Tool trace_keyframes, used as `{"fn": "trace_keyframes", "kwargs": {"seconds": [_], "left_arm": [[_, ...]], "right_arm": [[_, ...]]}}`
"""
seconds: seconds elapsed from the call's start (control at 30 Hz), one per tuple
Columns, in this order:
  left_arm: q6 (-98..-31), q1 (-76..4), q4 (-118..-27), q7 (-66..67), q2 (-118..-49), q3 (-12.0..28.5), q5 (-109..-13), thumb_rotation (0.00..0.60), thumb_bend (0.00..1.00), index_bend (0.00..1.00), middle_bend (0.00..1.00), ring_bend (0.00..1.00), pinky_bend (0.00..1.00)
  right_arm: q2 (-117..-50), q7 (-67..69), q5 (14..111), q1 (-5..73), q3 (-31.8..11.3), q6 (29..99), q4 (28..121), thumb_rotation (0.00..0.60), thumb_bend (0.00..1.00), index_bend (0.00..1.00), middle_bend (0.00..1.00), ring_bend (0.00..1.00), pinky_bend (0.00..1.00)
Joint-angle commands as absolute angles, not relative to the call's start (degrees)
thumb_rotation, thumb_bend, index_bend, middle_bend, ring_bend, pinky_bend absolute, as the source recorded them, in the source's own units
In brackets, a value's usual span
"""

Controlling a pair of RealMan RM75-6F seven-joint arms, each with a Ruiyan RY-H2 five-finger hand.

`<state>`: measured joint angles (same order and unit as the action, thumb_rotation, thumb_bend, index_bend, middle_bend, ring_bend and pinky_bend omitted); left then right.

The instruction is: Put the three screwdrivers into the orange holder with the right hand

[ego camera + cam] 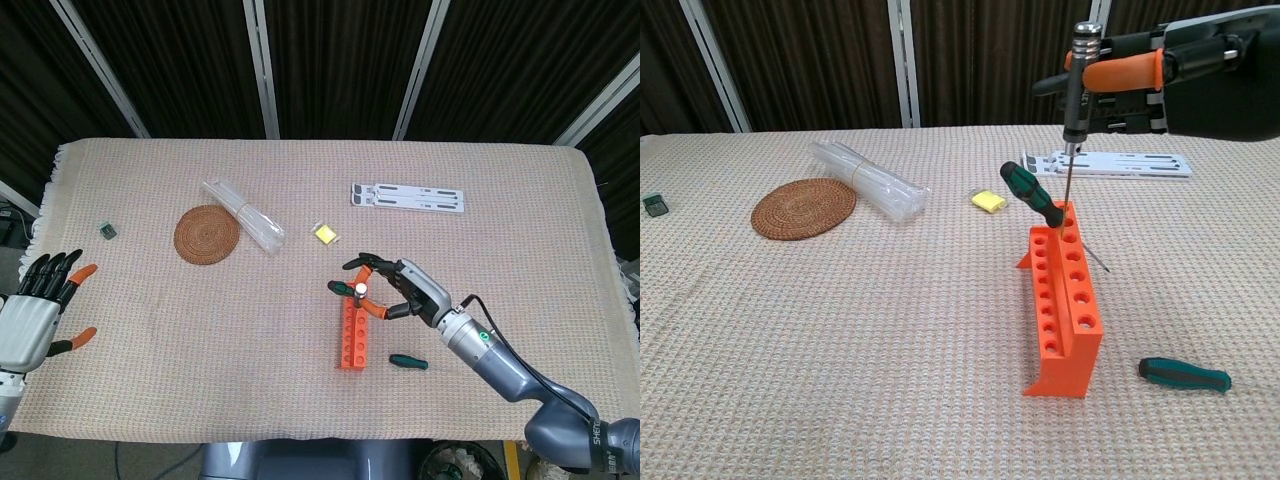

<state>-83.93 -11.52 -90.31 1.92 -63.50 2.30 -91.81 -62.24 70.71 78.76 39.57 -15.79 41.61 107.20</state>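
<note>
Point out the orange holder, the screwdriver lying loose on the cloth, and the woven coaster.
orange holder point(1063, 310): chest view, its drilled top face.
loose screwdriver point(1185, 374): chest view, middle of its green handle.
woven coaster point(206, 234): head view, its centre.

Right hand point(1170, 80) pinches slim screwdriver point(1077, 110) upright; tip seemingly at orange holder point(1065, 305).
</note>
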Motion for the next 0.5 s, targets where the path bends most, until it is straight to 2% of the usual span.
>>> {"fn": "trace_keyframes", "kwargs": {"seconds": [0.03, 0.5], "left_arm": [[-83.78, -11.56, -90.18, 1.83, -63.66, 2.25, -91.69, 0.600, 0.14, 0.15, 0.00, 0.00, 0.00], [-83.51, -11.66, -89.14, 1.05, -64.28, 2.22, -91.20, 0.600, 0.14, 0.15, 0.00, 0.00, 0.00]], "right_arm": [[-63.51, 69.05, 76.79, 40.59, -16.26, 40.80, 106.75, 0.600, 0.46, 0.65, 0.23, 0.00, 0.00], [-64.95, 64.42, 72.70, 41.18, -16.04, 38.43, 106.31, 0.600, 0.46, 0.65, 0.22, 0.00, 0.00]]}}
